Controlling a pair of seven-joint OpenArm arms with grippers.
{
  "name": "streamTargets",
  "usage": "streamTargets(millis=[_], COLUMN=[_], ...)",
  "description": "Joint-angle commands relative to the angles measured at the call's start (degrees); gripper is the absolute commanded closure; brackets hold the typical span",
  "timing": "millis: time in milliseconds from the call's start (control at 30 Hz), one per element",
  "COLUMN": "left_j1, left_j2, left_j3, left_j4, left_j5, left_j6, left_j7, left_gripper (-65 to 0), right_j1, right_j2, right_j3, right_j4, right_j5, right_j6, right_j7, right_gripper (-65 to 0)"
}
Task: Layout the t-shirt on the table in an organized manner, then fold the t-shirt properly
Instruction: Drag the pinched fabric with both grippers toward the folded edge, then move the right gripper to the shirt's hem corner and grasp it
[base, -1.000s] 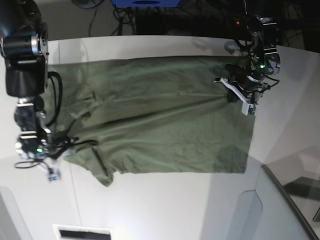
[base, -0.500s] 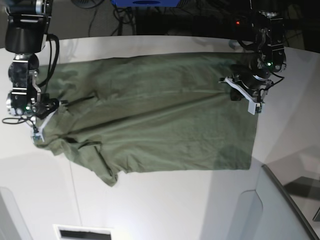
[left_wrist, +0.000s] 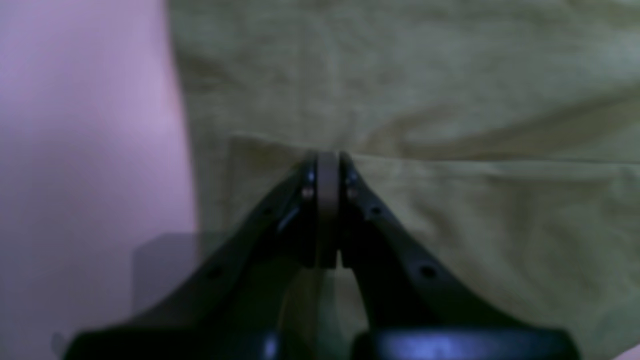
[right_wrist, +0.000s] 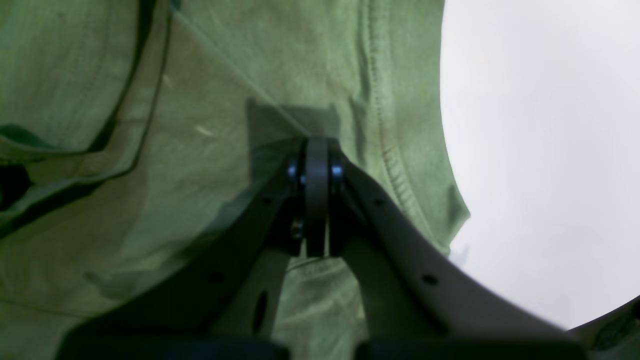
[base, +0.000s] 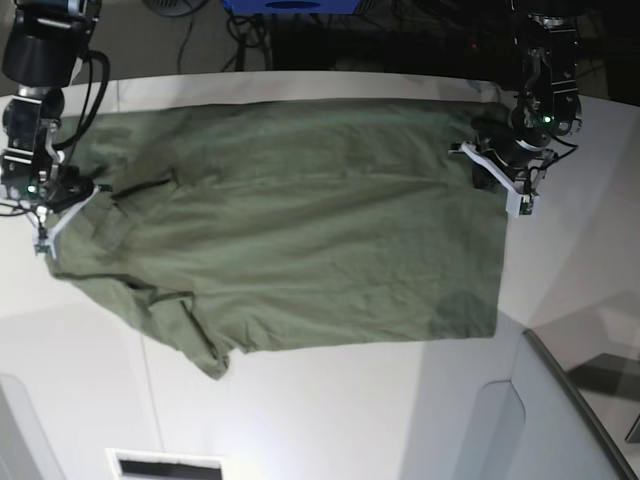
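1. My right gripper (right_wrist: 317, 150) is pinched shut on the t-shirt (base: 290, 225). A second ago its jaws stood apart over the sleeve end of the cloth; now they meet with a fold of fabric between them, just inboard of a stitched hem.

2. My left gripper (left_wrist: 327, 162) is clamped on the opposite end of the t-shirt, as it was a second ago. The wrist view is blurred, but the jaws meet on a fold, with the garment's edge off to one side.

3. Both grippers have travelled toward the far side of the table (base: 330, 410) over the last second. The right one has moved the greater distance, from the near sleeve area to the side edge of the cloth.

4. The t-shirt lies on the table, spread between my two grippers. It now reaches further toward the far table edge and sits flatter across the body.

5. The sleeve region below my right gripper is bunched and folded under. The near hem below my left gripper lies straight.

6. Judgement: I am in the layout phase, not the folding phase. With both ends gripped, I can tension the cloth to remove the remaining bunching.
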Motion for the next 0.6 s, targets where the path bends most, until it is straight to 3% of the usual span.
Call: streamTargets(millis=[0, 200, 300, 433, 567], left_j1=[-0.46, -0.55, -0.46, -0.73, -0.9], left_j2=[-0.75, -0.93, -0.49, 0.22, 0.39], left_j3=[-0.19, -0.19, -0.19, -0.28, -0.28], left_j4=[0.68, 0.68, 0.68, 0.77, 2.44], left_j5=[-0.5, 0.11, 5.04, 8.2, 8.2], left_j6=[-0.07, 0.01, 0.01, 0.01, 0.01], left_j7=[-1.11, -1.11, -1.19, -1.19, -1.02], left_gripper=[0.0, 0.0, 0.0, 0.0, 0.0], right_j1=[-0.6, -1.22, -1.83, -4.21, -4.47], right_j2=[0.57, 0.48, 0.31, -1.36, -2.51], right_j3=[0.18, 0.18, 0.27, -0.17, -0.35], right_j4=[-0.17, -0.08, 1.77, 8.8, 16.01], right_j5=[-0.97, -0.97, -0.97, -1.15, -1.15], right_j6=[-0.14, -0.23, -0.4, -4.62, -4.97], right_j7=[-3.25, -3.78, -5.63, -6.5, -8.53], right_gripper=[0.0, 0.0, 0.0, 0.0, -0.2])
